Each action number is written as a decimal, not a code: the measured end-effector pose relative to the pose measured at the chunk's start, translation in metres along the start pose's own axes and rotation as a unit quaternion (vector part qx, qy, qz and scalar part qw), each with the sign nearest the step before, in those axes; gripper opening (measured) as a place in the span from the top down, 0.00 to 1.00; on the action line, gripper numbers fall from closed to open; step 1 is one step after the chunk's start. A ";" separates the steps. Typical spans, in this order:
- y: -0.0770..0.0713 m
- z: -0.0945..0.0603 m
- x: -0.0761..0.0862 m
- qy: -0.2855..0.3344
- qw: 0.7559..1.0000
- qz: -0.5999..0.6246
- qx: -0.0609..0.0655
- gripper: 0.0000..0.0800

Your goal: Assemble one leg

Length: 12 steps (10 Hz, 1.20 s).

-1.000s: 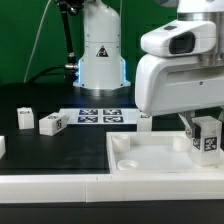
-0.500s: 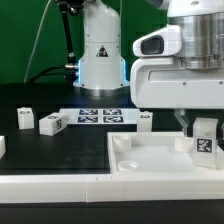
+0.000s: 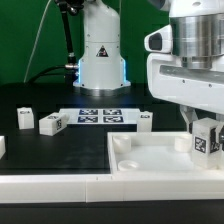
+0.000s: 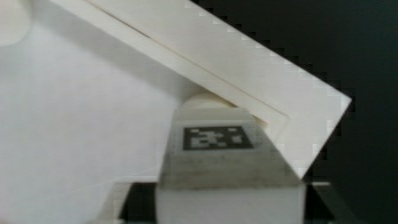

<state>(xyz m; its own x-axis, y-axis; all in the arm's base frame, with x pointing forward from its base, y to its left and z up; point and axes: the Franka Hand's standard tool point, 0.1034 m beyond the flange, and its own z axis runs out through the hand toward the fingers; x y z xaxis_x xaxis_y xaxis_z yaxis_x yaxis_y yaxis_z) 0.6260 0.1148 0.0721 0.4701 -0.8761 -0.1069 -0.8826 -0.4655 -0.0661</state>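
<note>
My gripper point(image 3: 205, 133) is shut on a leg point(image 3: 206, 141), a small white oblong block with a black-and-white tag facing the camera. I hold it upright over the right near corner of the large white square piece point(image 3: 150, 165), just above or touching it. In the wrist view the leg point(image 4: 222, 150) stands between my dark fingers point(image 4: 139, 200), its tag in view, next to the raised rim of the square piece point(image 4: 214, 60). Two more legs point(image 3: 25, 119) point(image 3: 52, 123) lie on the black table at the exterior view's left, and another point(image 3: 146, 121) behind the square piece.
The marker board point(image 3: 100, 116) lies on the table in front of the robot base point(image 3: 100, 55). A white block point(image 3: 2, 146) sits at the exterior view's left edge. A white ledge point(image 3: 60, 186) runs along the front. A round socket point(image 3: 121, 146) shows in the square piece's near-left corner.
The gripper with the leg has turned in place. The other parts have not moved.
</note>
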 end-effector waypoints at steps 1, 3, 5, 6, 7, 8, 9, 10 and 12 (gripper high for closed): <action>0.000 0.000 0.001 -0.006 0.999 0.039 0.002 0.64; 0.000 0.000 0.000 -0.006 0.999 0.037 0.002 0.64; -0.001 0.000 0.000 -0.006 1.000 0.000 0.004 0.40; -0.002 -0.001 -0.001 -0.006 1.000 -0.031 0.003 0.23; -0.002 -0.001 -0.003 -0.009 0.996 -0.087 0.000 0.20; -0.002 -0.001 -0.002 -0.008 0.986 -0.165 0.000 0.20; -0.002 -0.002 -0.002 -0.008 0.975 -0.222 0.000 0.19; -0.003 -0.002 -0.004 -0.006 0.960 -0.280 -0.004 0.19; -0.003 -0.003 -0.004 -0.004 0.928 -0.372 -0.014 0.19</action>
<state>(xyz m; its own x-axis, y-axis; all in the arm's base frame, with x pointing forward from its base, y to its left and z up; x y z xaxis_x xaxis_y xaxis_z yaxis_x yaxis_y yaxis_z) 0.6265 0.1192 0.0756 0.9496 -0.3095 -0.0492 -0.3130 -0.9445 -0.0995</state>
